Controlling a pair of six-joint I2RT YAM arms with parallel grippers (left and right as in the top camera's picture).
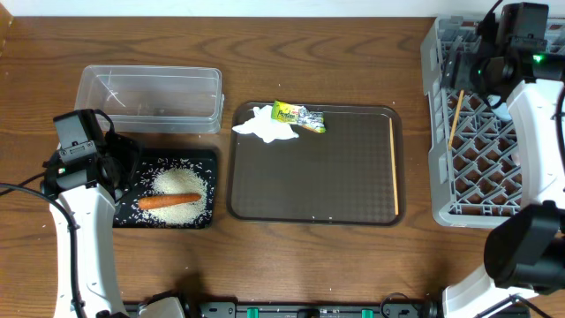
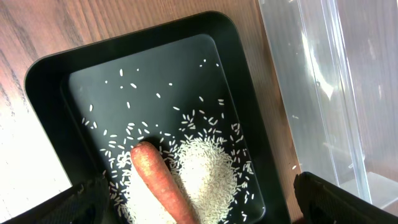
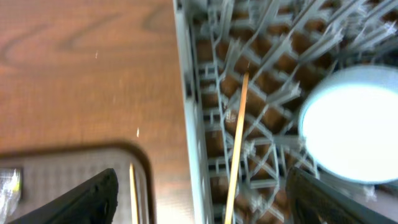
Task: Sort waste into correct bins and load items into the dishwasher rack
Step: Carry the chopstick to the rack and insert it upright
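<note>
A heap of rice and an orange carrot lie in the black tray, beside the clear tub. My left gripper hangs open right over them, its fingers well above the carrot without touching it. A crumpled tissue and a green-yellow wrapper lie at the brown tray's far edge. One chopstick rests inside the grey dishwasher rack. The other chopstick lies along the brown tray's right side. My right gripper is open above the rack's left edge, holding nothing.
The brown serving tray sits mid-table between the black tray and the rack. A round pale blue vessel stands in the rack, right of the chopstick; bowl or cup I cannot tell. Bare wood surrounds everything.
</note>
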